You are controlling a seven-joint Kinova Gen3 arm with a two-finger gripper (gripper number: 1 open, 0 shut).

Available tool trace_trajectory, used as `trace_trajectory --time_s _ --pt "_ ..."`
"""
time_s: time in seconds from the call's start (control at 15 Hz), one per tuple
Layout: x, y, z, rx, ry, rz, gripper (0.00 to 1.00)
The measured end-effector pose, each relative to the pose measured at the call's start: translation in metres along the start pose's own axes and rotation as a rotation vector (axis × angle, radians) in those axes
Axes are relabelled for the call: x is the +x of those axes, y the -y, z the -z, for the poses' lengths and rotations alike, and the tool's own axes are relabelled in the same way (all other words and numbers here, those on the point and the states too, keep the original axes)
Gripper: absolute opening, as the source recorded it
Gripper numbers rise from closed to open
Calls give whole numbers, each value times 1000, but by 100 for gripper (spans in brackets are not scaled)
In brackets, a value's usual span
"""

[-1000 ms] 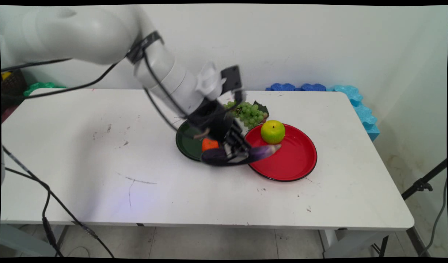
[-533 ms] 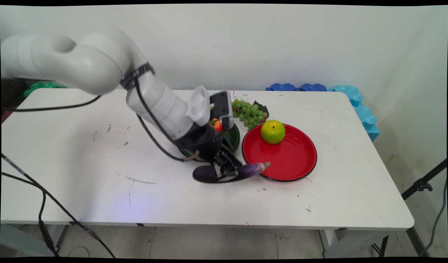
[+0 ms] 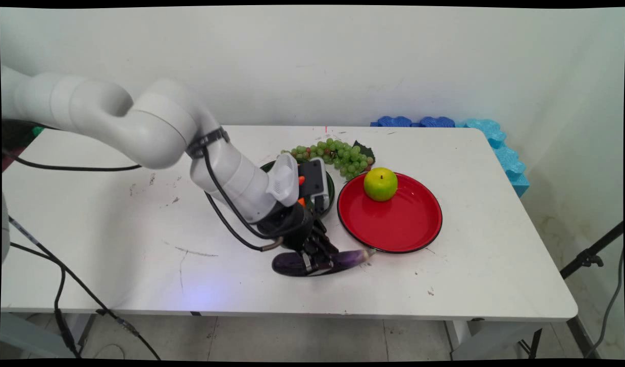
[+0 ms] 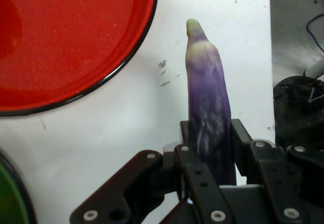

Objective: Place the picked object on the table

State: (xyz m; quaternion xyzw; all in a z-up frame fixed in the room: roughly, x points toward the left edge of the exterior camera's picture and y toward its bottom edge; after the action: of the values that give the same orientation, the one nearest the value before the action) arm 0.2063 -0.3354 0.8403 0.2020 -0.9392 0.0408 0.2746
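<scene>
A purple eggplant [image 3: 292, 263] lies low over the white table [image 3: 139, 229], in front of the red plate [image 3: 394, 224], and my gripper [image 3: 317, 260] is shut on its middle. In the hand view the eggplant [image 4: 207, 107] rises between the fingers [image 4: 240, 138], its pale green tip pointing away, beside the red plate's rim [image 4: 116, 67]. A green apple [image 3: 380, 184] sits at the back of the red plate. The dark green plate [image 3: 329, 187] is behind my wrist, mostly hidden by it.
A bunch of green grapes [image 3: 338, 155] lies behind the two plates. Blue foam pieces [image 3: 445, 123] sit at the table's far right edge. Black cables [image 3: 62, 285] hang at the left. The near table edge [image 3: 292, 311] is close below the eggplant.
My gripper has carried the eggplant from over the plates toward the table's near side and lower, to a little above the table in front of the red plate. Grapes are now uncovered.
</scene>
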Motion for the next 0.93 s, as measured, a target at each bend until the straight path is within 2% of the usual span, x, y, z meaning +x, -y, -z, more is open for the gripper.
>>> trace_trajectory --time_s 0.47,0.93 --pt "-5 -2 -24 -11 9 -3 0" --pt "-5 -2 -34 -15 12 -5 0"
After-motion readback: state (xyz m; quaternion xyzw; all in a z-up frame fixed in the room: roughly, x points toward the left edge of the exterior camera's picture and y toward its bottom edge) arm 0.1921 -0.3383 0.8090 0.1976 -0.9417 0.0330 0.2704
